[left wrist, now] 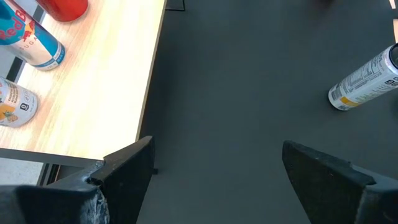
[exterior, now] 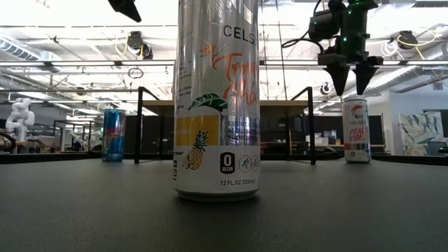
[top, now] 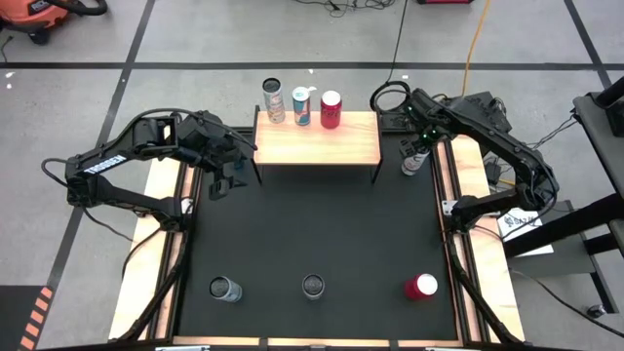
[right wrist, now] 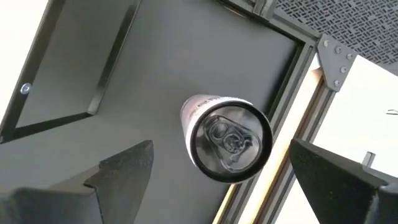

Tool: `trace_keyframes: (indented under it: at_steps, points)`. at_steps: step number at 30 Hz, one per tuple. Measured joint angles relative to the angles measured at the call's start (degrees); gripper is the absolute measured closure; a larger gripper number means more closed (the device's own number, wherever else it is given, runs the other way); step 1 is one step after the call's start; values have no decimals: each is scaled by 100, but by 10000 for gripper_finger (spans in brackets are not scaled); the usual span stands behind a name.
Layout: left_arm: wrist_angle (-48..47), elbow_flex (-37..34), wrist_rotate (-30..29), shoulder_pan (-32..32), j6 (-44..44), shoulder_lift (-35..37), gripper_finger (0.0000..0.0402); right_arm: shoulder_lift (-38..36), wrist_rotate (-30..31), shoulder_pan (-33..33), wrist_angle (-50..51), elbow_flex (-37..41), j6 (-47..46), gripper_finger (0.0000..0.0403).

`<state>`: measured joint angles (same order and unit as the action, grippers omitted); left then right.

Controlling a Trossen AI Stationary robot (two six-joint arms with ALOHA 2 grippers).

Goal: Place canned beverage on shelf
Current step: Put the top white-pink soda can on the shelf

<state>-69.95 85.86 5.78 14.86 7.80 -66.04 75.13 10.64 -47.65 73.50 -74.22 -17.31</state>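
The light-wood shelf (top: pixel 317 141) stands at the far middle of the black mat (top: pixel 312 224). A silver can (top: pixel 274 100), a blue-and-white can (top: pixel 302 105) and a red can (top: pixel 331 109) stand along its far edge. My right gripper (exterior: pixel 350 87) is open just above an upright white-and-red can (exterior: pixel 356 130) on the mat right of the shelf. The can's top shows between the fingers in the right wrist view (right wrist: pixel 227 137). My left gripper (top: pixel 226 180) is open and empty above the mat, left of the shelf. A blue can (exterior: pixel 113 134) stands below it.
Three more cans stand upright near the mat's front edge: one at the left (top: pixel 225 289), a tall white pineapple-print one in the middle (exterior: pixel 217 98) and a red one at the right (top: pixel 421 287). Wooden side rails (top: pixel 447 195) border the mat.
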Motion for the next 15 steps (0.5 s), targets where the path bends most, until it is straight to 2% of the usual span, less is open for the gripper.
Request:
trace_keyframes:
  at_steps: [11,15]
  points:
    - [0,0,1,2,3,0,52,0,-38,-173,-353,573,12,44]
    - [0,0,0,2,3,0,52,0,-254,-194,-623,677,34,44]
